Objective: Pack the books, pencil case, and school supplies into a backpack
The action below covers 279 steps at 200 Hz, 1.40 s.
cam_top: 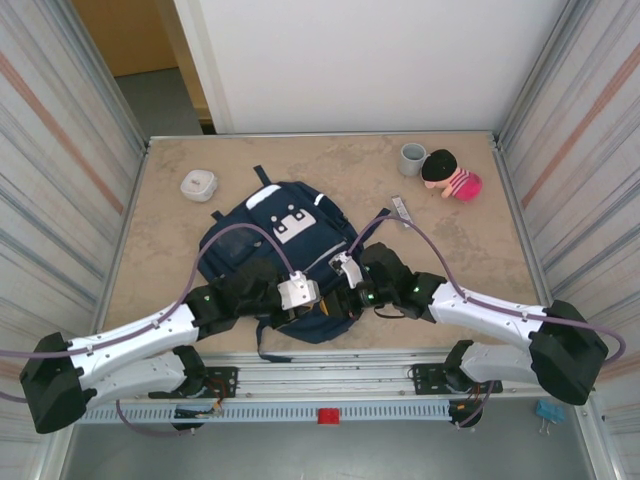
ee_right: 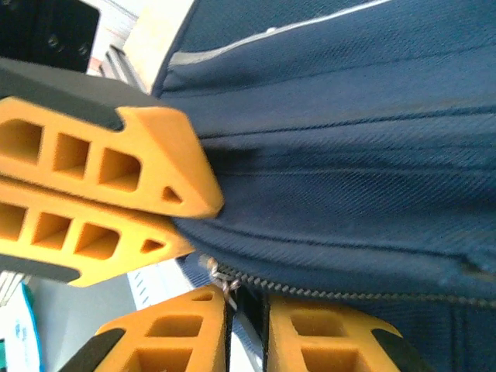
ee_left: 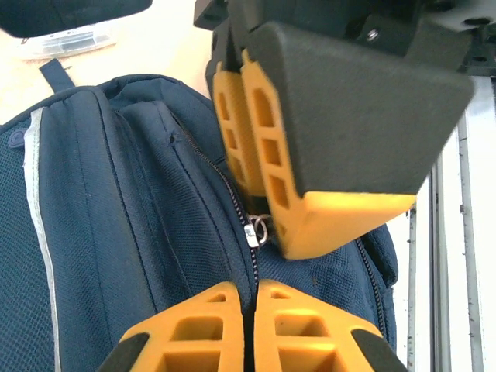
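The navy backpack (cam_top: 262,262) lies flat in the middle of the table, front pocket with white patches facing up. Both grippers meet at its near edge by the zipper. My left gripper (ee_left: 256,298) is shut, pinching a fold of the backpack (ee_left: 116,232) fabric along the zipper line. The metal zipper pull (ee_left: 256,231) hangs just beyond its fingertips. My right gripper (ee_right: 248,310) sits at the zipper pull (ee_right: 223,284), its jaws parted by a narrow gap with a dark strip in it. A narrow grey-white bar (cam_top: 402,211) lies right of the backpack. Books and pencil case are out of view.
A rounded white box (cam_top: 199,184) sits at the back left. A grey cup (cam_top: 412,158) and a small doll (cam_top: 451,176) stand at the back right. Metal walls close in both sides, and a rail (cam_top: 330,385) runs along the near edge.
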Motion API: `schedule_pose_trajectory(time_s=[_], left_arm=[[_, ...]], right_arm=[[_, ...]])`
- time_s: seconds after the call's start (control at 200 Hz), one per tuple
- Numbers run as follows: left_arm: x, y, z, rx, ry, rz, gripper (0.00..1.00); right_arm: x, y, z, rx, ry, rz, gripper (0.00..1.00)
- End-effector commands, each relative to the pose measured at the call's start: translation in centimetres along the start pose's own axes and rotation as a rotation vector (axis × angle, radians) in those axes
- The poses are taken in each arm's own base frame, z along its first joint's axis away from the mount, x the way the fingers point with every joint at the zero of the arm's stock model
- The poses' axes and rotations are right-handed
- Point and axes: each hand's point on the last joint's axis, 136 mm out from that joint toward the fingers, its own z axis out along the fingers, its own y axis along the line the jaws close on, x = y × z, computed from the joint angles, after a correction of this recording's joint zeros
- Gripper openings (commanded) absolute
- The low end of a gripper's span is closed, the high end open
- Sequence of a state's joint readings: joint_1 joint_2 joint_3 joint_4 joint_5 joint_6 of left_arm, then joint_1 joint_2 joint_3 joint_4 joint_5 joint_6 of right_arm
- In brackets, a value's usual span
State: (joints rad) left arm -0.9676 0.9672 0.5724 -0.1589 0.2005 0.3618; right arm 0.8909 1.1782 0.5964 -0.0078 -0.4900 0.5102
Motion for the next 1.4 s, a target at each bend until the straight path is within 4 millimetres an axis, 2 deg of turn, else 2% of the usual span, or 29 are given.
schedule_pose_trajectory(time_s=[0.0,0.085,0.21,0.356,0.491,0.581,0.681,0.847,0.962,1.037,1.112,1.198,1.283,1.393], left_arm=[[-4.8,-0.3,-1.1,0.045,-0.174,0.034,0.00],[-4.9,-0.4,-1.4,0.043,-0.183,0.032,0.00],[-4.6,-0.1,-1.8,0.015,-0.186,0.032,0.00],[-2.3,1.6,-2.4,-0.099,-0.080,0.020,0.00],[0.5,2.9,-3.3,-0.178,0.051,0.010,0.00],[1.3,3.8,-3.8,-0.236,0.097,0.005,0.00],[2.0,4.5,-4.0,-0.273,0.158,0.000,0.00],[1.9,4.5,-3.8,-0.268,0.160,0.015,0.08],[2.3,6.7,-4.1,-0.383,0.177,0.010,0.10],[3.2,8.3,-4.7,-0.446,0.209,-0.039,0.17],[3.3,8.9,-5.2,-0.457,0.205,-0.080,0.26],[2.1,8.1,-5.3,-0.404,0.153,-0.083,0.41],[0.4,6.0,-5.3,-0.281,0.080,-0.067,0.62],[-1.3,4.5,-5.6,-0.215,0.017,-0.049,0.73]], right_arm=[[-1.3,-0.5,-0.1,0.055,-0.044,-0.034,0.20],[-1.4,-1.3,-0.2,0.104,-0.052,-0.024,0.18],[-1.5,-1.8,-0.5,0.139,-0.058,-0.017,0.00],[-1.0,-3.5,-2.4,0.218,-0.059,0.014,0.00],[-0.8,-6.6,-5.7,0.278,-0.108,0.100,0.00],[-1.3,-6.9,-8.3,0.277,-0.151,0.109,0.00],[-1.3,-7.0,-9.3,0.280,-0.159,0.108,0.00],[-1.4,-3.9,-8.3,0.149,-0.120,0.035,0.00],[-0.8,-1.6,-7.1,0.126,-0.080,-0.056,0.00],[-0.3,-0.3,-6.0,0.110,-0.050,-0.086,0.00],[-0.1,0.7,-4.9,0.102,-0.038,-0.100,0.00],[-0.4,1.9,-4.0,0.071,-0.046,-0.113,0.00],[-0.5,2.1,-2.9,0.062,-0.031,-0.117,0.00],[-0.7,2.2,-2.3,0.059,-0.007,-0.125,0.00]])
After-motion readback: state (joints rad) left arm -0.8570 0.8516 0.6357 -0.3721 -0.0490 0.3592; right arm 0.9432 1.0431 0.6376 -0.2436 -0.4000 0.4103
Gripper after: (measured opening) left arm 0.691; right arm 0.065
